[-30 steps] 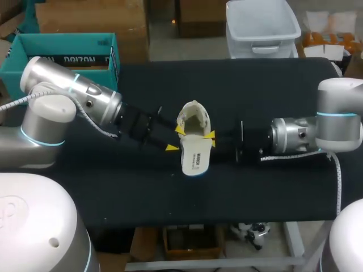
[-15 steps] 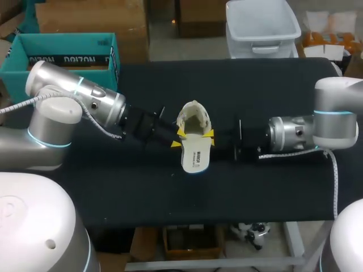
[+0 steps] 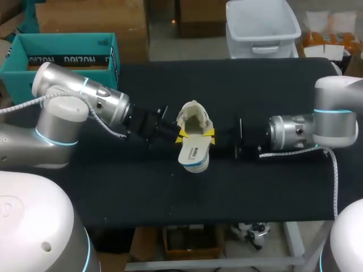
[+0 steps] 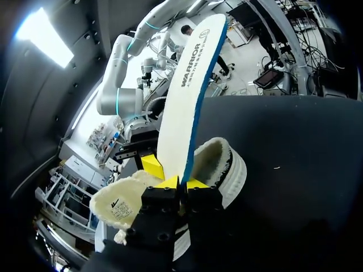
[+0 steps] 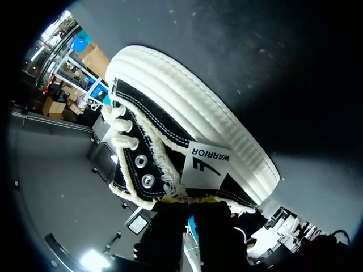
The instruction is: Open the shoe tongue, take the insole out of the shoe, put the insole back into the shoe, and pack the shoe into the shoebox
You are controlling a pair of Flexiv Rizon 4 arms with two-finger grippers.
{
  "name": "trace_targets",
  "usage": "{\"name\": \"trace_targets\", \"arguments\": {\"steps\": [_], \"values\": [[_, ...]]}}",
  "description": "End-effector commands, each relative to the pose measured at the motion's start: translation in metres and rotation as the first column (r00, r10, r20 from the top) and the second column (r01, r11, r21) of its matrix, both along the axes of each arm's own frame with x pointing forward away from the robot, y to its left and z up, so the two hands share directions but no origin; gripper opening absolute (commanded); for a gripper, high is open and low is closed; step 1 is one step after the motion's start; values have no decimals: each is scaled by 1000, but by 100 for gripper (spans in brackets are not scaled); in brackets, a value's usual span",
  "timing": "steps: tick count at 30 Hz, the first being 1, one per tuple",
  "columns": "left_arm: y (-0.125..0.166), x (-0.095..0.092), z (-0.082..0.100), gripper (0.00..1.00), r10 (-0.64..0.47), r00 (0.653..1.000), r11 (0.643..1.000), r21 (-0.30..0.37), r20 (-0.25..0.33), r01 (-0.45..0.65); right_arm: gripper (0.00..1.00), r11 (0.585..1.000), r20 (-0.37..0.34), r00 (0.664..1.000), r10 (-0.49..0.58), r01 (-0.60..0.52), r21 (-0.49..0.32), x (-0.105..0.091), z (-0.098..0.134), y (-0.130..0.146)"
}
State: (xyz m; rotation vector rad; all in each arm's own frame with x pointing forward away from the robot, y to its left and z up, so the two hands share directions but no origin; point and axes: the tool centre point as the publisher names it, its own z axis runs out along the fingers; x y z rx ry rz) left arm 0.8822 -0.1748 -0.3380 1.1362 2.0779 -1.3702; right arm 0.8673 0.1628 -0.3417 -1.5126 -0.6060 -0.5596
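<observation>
Held up above the black table [image 3: 272,187], the shoe [image 3: 195,118] is a black canvas low-top with a thick, ribbed white rubber sole, metal eyelets, a white side label with dark print, and cream fleece lining that curls out over its collar and opened tongue. The teal shoebox [image 3: 62,41] lies well apart from the shoe, off beyond the left arm.

The insole [image 3: 191,154] is white on its upper face, carries dark print and has a blue edge. One end sits at the shoe's opening. The rest is tilted up and out of the shoe, its free end clear of the lining.

The left gripper [image 3: 180,136] is at the shoe's left side. Its yellow fingertips [image 4: 170,182] are drawn to a narrow gap and pinch the insole's lower edge between them, as the left wrist view shows, with the insole rising steeply ahead of the fingers.

The right gripper [image 3: 211,135] is at the shoe's right side, opposite the left one. In the right wrist view its fingers stand close together on the fleece-trimmed side wall of the shoe, just beneath the label, gripping that wall. One of its yellow tips shows against the lining in the left wrist view, just beside the insole.
</observation>
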Motion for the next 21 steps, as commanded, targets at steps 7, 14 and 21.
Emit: {"name": "trace_targets", "arguments": {"steps": [7, 14, 21], "values": [[0, 5, -4, 0, 6, 1000, 1000, -12, -2, -6, 78, 1000, -25, 999, 24, -24, -12, 4, -1, 6], [2, 2, -3, 0, 9, 1000, 1000, -21, 2, -9, 86, 998, -27, 1000, 2, -4, -55, -17, 10, 4], [2, 1, -3, 0, 12, 1000, 1000, -23, -1, -12, 47, 998, -14, 1000, -15, 14, -64, -30, 16, 1]]}}
